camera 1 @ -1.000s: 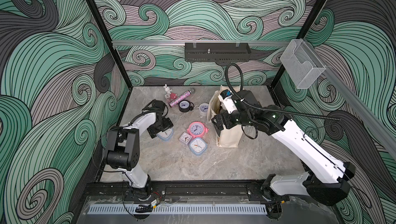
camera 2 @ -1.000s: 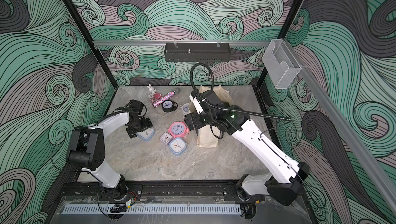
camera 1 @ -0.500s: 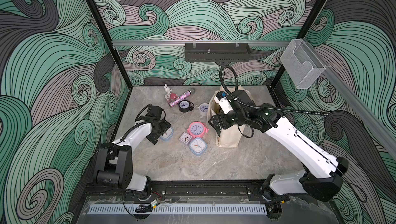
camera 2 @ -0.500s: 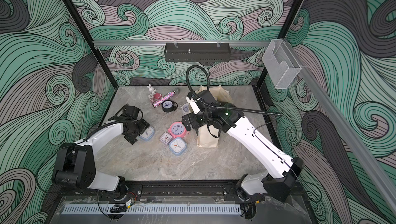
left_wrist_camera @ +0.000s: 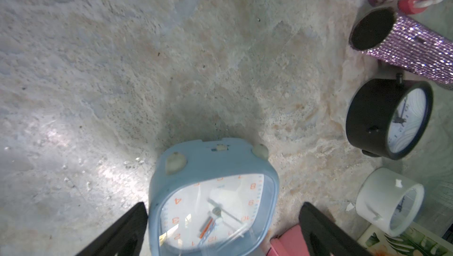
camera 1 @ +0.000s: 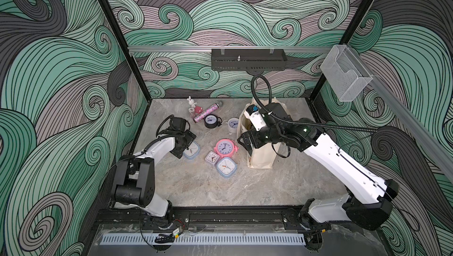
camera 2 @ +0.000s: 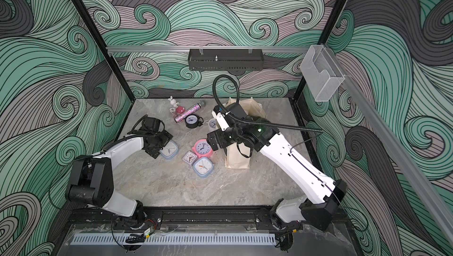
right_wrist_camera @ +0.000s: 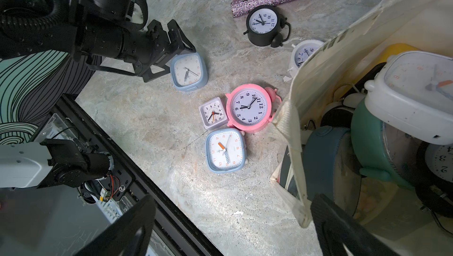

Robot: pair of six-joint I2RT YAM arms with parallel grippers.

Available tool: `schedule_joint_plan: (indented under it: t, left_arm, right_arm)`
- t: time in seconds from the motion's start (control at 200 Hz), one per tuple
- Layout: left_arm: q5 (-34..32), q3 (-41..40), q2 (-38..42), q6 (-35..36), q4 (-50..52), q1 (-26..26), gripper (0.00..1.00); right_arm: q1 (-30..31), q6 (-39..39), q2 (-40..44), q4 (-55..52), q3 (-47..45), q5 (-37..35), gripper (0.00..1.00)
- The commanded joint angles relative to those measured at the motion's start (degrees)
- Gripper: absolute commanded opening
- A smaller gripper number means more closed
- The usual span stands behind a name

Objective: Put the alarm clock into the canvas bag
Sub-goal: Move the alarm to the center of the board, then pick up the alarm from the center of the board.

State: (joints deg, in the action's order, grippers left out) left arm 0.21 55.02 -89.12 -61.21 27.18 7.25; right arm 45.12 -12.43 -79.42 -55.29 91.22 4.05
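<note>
On the table (left_wrist_camera: pixel 122 71), the blue alarm clock (left_wrist_camera: pixel 213 181) lies between the left claw's (left_wrist_camera: pixel 223 208) wide-open jaws, ungripped.

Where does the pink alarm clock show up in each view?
In a top view: pink alarm clock lying face up beside the canvas bag.
In a top view: the clock again beside the bag.
Left wrist: only a pink edge, probably it, beside the light blue clock.
Right wrist: whole face, beside the small white clock.
Shared landmark: the black round clock.

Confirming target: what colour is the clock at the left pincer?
The alarm clock is light blue; clearest in left wrist view.
</note>
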Motion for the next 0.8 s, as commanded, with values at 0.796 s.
schedule_joint_plan:
  t: [0.796]
  left_arm:
    - [10.85,13.09,-7.1,38.44,17.6,2.6,0.99]
  right_arm:
    - [5.03,-0.03,-0.67,1.55,-1.11,1.66,1.0]
